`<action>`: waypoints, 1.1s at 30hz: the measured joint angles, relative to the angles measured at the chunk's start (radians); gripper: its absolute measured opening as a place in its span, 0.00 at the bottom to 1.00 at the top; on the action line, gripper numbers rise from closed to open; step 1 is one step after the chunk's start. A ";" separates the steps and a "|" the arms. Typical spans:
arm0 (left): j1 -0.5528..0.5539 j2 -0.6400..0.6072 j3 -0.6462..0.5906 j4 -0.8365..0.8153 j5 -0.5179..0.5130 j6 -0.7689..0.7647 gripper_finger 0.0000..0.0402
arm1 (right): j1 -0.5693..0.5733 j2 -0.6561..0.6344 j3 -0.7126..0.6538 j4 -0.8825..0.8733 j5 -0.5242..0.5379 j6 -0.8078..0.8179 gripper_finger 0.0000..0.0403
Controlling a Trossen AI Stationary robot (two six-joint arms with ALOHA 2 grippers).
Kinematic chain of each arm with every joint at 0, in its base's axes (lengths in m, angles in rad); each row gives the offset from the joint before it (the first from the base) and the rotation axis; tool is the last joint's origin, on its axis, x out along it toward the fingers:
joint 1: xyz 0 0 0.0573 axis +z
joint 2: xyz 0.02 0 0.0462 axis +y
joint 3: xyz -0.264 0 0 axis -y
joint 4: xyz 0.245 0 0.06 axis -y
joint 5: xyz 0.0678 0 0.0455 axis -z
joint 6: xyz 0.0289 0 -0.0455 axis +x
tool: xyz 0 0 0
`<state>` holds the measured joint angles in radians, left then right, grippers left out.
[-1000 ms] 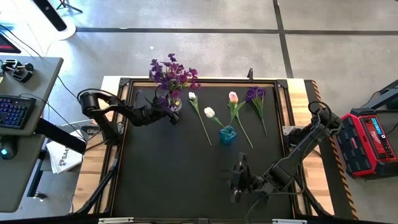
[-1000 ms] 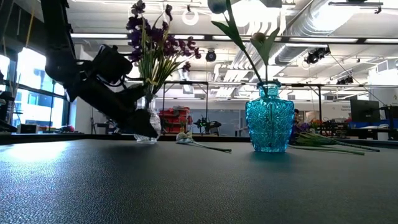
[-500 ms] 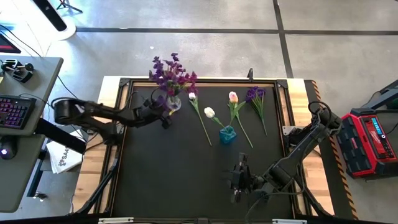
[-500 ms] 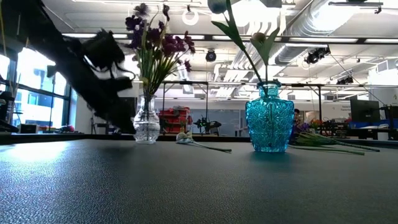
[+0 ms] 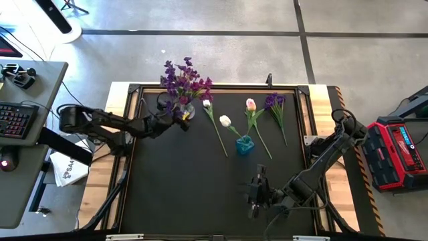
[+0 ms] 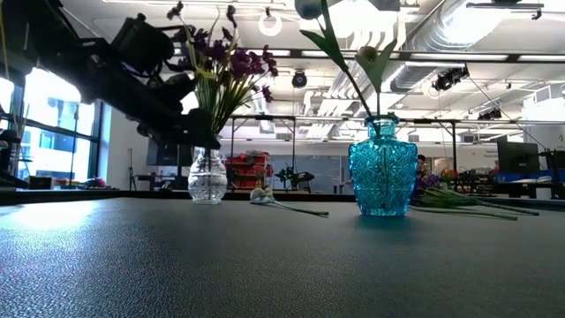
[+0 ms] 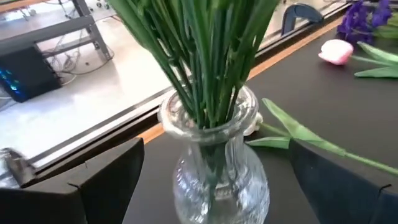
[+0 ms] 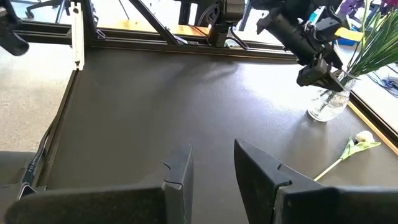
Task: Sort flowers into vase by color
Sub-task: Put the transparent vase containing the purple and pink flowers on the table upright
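A clear glass vase (image 5: 186, 111) (image 6: 207, 177) (image 7: 214, 168) stands at the table's far left with a bunch of purple sprigs (image 5: 184, 80) in it. My left gripper (image 5: 175, 118) (image 7: 216, 149) is open at its neck, one finger on each side, touching nothing. A blue vase (image 5: 245, 144) (image 6: 382, 177) at mid-table holds one white tulip (image 5: 225, 121) and one pink tulip. Another white tulip (image 5: 206, 104), a pink tulip (image 5: 251, 104) and a purple sprig (image 5: 274, 102) lie flat on the mat. My right gripper (image 5: 256, 194) (image 8: 212, 162) waits open near the near edge.
The black mat (image 5: 174, 187) has free room in its middle and near left. A raised frame (image 5: 221, 87) runs around the table. A desk with a keyboard (image 5: 17, 120) stands off the left side, and a red case (image 5: 401, 150) off the right.
My left gripper drew back from the foot of the clear vase toward the table's left edge. It then rose to the height of the vase's neck and came in again at the stems.
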<state>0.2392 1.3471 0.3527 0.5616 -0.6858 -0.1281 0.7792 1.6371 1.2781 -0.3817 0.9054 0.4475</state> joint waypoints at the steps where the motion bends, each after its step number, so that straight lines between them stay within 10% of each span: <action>1: 0.010 0.018 0.000 0.029 0.012 0.001 0.96 | 0.000 0.000 0.000 0.000 0.000 0.000 0.21; 33: 0.049 0.149 0.000 0.230 0.015 0.061 0.59 | 0.000 0.000 0.000 -0.001 0.000 0.000 0.21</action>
<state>0.2886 1.4963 0.3527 0.7914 -0.6704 -0.0674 0.7793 1.6371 1.2781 -0.3828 0.9054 0.4475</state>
